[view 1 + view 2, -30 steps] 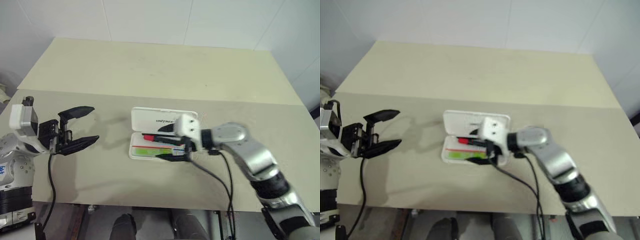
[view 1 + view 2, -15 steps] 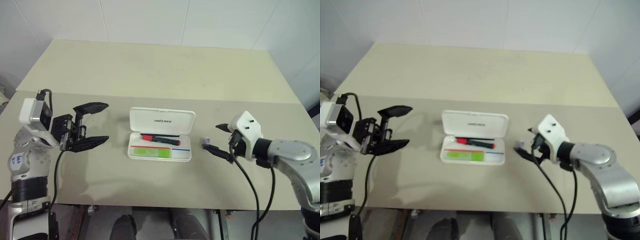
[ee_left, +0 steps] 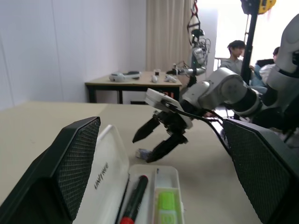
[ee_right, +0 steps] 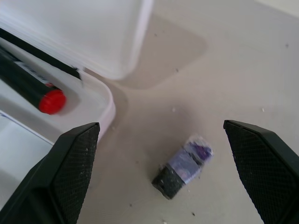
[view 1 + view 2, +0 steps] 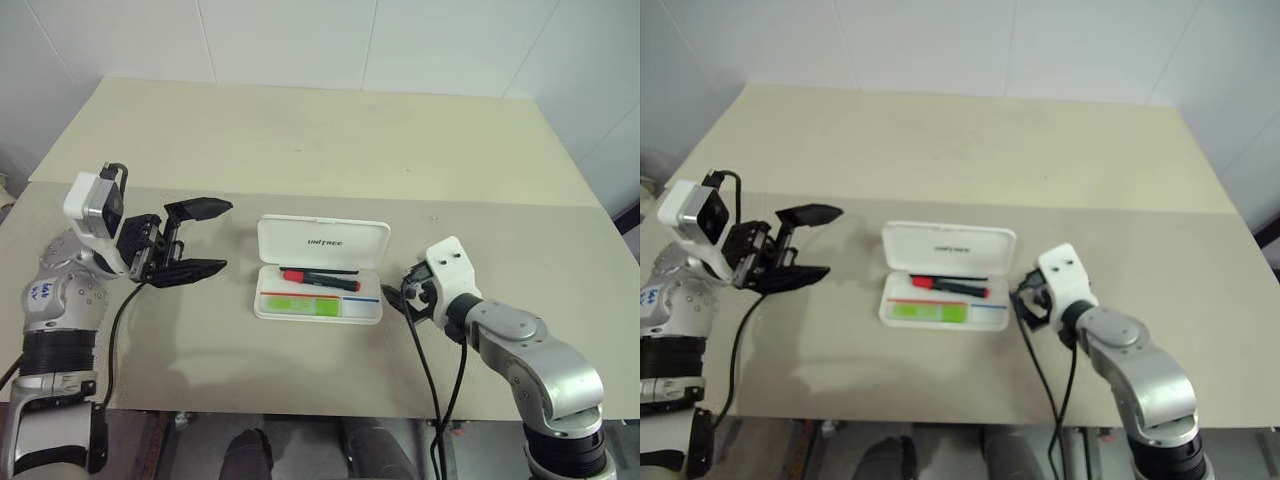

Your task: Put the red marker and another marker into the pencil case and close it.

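I see the red marker point(image 5: 320, 278) and green highlighter point(image 5: 298, 304) inside the open pencil case point(image 5: 320, 267), its long axis between both empty, open claws; right claw point(image 5: 404, 298) is nearer, left claw point(image 5: 203, 238) farther.

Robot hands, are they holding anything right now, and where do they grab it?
Nothing is held. The left gripper and the right gripper are both open and empty. The red marker and the green highlighter lie in the open pencil case.
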You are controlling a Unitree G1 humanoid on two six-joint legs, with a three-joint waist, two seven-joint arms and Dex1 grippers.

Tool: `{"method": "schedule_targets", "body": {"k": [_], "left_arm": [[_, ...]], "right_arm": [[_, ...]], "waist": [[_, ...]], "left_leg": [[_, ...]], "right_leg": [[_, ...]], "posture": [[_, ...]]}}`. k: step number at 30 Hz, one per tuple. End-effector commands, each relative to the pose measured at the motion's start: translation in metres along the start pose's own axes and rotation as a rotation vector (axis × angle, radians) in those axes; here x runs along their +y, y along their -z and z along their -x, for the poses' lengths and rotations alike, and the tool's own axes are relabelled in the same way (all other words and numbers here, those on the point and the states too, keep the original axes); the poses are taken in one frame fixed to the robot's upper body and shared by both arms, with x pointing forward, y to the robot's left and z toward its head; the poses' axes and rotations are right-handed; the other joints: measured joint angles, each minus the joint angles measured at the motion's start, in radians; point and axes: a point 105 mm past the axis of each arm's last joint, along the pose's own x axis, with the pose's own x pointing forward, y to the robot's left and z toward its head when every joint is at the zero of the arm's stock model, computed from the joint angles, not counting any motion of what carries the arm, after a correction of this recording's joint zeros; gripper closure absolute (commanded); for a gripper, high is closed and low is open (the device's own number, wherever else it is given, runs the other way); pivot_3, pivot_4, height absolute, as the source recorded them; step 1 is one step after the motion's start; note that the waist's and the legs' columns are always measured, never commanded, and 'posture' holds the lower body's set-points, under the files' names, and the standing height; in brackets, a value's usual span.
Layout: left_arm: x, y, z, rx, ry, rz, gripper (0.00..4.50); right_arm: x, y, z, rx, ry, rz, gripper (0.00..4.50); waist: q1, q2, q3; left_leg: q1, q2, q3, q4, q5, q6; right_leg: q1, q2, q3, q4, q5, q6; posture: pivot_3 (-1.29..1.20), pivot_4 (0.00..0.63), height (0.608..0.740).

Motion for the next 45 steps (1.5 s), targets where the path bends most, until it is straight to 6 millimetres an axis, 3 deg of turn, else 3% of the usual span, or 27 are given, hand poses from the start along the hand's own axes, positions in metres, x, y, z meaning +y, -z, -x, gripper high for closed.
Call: {"method": "schedule_targets", "body": {"k": [1, 11, 23, 26, 29, 30, 36, 40, 45], "left_arm": [[-0.020, -0.004, 0.001, 0.050, 0.146, 0.002, 0.00], [-0.028, 0.000, 0.004, 0.111, 0.167, 0.031, 0.00], [-0.030, 0.002, 0.005, 0.128, 0.168, 0.019, 0.00], [-0.029, 0.002, 0.005, 0.129, 0.164, 0.010, 0.00], [-0.028, 0.002, 0.005, 0.132, 0.160, 0.006, 0.00], [-0.028, 0.002, 0.005, 0.133, 0.159, 0.004, 0.00], [-0.025, 0.002, 0.005, 0.135, 0.152, -0.008, 0.00], [-0.023, 0.002, 0.004, 0.128, 0.152, -0.016, 0.00], [-0.022, 0.002, 0.003, 0.120, 0.151, -0.019, 0.00]], "right_arm": [[-0.014, 0.002, 0.003, 0.010, 0.091, 0.005, 0.02], [-0.018, 0.018, 0.005, 0.063, 0.117, -0.076, 0.02], [-0.024, 0.055, 0.000, 0.205, 0.177, -0.137, 0.02], [-0.024, 0.058, -0.001, 0.218, 0.177, -0.141, 0.61], [-0.021, 0.057, -0.002, 0.214, 0.166, -0.134, 1.56], [-0.020, 0.057, -0.002, 0.212, 0.162, -0.132, 1.92], [-0.022, 0.052, -0.003, 0.193, 0.163, -0.107, 3.99], [-0.034, 0.039, -0.004, 0.145, 0.182, -0.057, 4.17], [-0.055, 0.006, -0.003, 0.029, 0.191, 0.047, 4.17]], "waist": [[0.000, 0.000, 0.000], [0.000, 0.000, 0.000], [0.000, -0.003, -0.002], [0.001, -0.009, -0.006], [0.003, -0.012, -0.008], [0.004, -0.013, -0.008], [0.011, -0.015, -0.010], [0.016, -0.016, -0.010], [0.020, -0.012, -0.008]], "left_leg": [[0.000, 0.000, 0.000, 0.000, 0.000, 0.000], [0.000, 0.000, 0.000, 0.000, 0.000, 0.000], [0.001, 0.000, 0.000, 0.000, 0.000, 0.000], [0.001, 0.000, 0.000, 0.001, 0.000, 0.000], [0.001, -0.001, 0.000, 0.001, 0.000, 0.000], [0.001, -0.002, 0.000, 0.002, 0.000, 0.000], [0.002, -0.004, 0.000, 0.002, 0.000, 0.001], [0.002, -0.005, 0.000, 0.003, 0.001, 0.002], [0.001, -0.008, 0.000, 0.001, 0.002, 0.004]], "right_leg": [[0.000, 0.000, 0.000, 0.000, 0.000, 0.000], [0.000, 0.000, 0.000, 0.000, 0.000, -0.001], [0.001, 0.000, 0.000, 0.000, 0.000, -0.001], [0.002, 0.000, 0.000, 0.000, 0.000, -0.001], [0.003, -0.001, 0.000, -0.001, -0.003, -0.005], [0.003, -0.002, 0.000, -0.001, -0.007, -0.014], [0.004, -0.004, 0.000, -0.001, -0.007, -0.015], [0.004, -0.005, 0.000, -0.001, -0.007, -0.015], [0.004, -0.008, 0.000, -0.002, -0.007, -0.014]], "posture": [[0.00, 0.150, 0.740], [0.00, 0.150, 0.740], [0.00, 0.150, 0.740], [0.00, 0.150, 0.740], [0.00, 0.150, 0.740], [0.00, 0.150, 0.740], [0.00, 0.150, 0.740], [0.00, 0.150, 0.740], [0.00, 0.150, 0.740]]}}
